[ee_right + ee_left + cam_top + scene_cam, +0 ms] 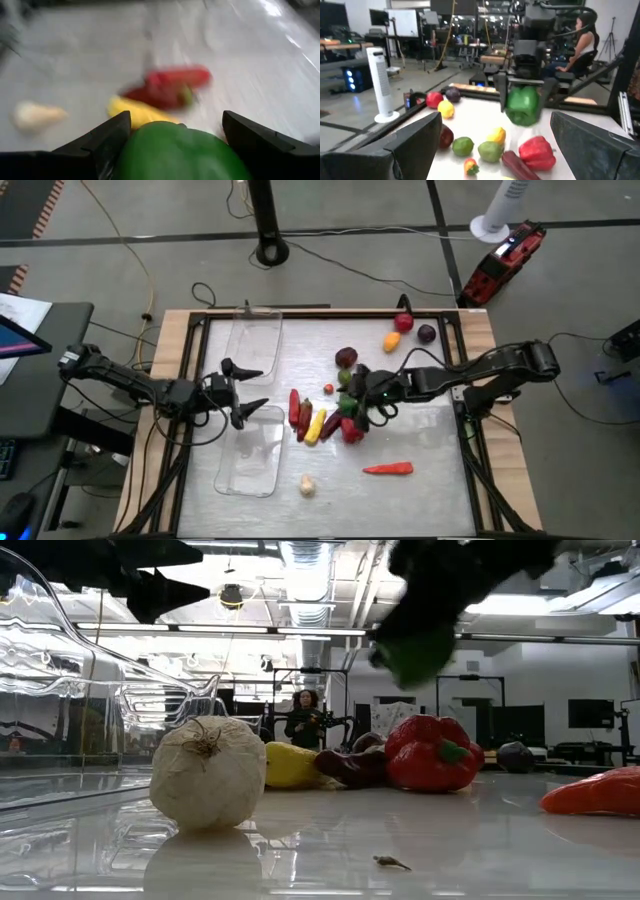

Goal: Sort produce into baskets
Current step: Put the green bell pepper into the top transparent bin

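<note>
From above, the right tool (352, 392) sits over the pile of produce at the worktop's (420, 500) middle, clamped on a green pepper (349, 402). The left tool (247, 392) hangs spread apart between two clear baskets (250, 448); a carrot (388, 469) and garlic (307, 485) lie nearer.

At worktop level, the green pepper (418, 652) hangs clear above a red pepper (432, 754).

From the left wrist, the right tool (523, 102) pinches the green pepper (522, 105).

From the right wrist, the green pepper (180, 152) fills the gap between the fingers (102, 140).

Two dark jointed arms, black cables alongside, black pincer (240, 392) fingers.
</note>
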Controlling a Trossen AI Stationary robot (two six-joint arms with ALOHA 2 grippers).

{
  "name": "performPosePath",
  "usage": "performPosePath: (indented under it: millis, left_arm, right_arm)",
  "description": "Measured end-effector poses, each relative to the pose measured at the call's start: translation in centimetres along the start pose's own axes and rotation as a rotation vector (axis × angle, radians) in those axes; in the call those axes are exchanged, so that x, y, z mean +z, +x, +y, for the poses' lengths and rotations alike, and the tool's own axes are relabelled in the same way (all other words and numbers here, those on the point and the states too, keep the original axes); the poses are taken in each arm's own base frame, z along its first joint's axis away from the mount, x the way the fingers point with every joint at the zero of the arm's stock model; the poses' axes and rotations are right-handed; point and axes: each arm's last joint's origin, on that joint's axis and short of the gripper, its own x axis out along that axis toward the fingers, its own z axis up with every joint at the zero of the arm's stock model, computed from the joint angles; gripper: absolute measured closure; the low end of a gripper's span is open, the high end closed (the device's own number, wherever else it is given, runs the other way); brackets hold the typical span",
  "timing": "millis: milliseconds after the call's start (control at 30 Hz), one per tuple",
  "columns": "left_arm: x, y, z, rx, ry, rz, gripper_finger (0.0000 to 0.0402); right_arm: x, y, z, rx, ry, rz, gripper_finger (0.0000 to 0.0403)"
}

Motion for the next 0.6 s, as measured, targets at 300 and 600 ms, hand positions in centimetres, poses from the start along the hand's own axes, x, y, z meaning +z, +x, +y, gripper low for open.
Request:
performPosePath:
  millis: [300, 600]
  left_arm:
    - [1.7, -0.9, 0.1, -0.023, -0.015, -0.050, 0.0041]
    - [1.4, -1.0, 0.1, -0.033, 0.000, -0.016, 0.0041]
  right_arm:
    - [5.0, 4.7, 0.3, 0.058, -0.140, -0.133, 0.0070]
    - [10.6, 12.0, -6.0, -0.017, -0.197, -0.296, 0.0070]
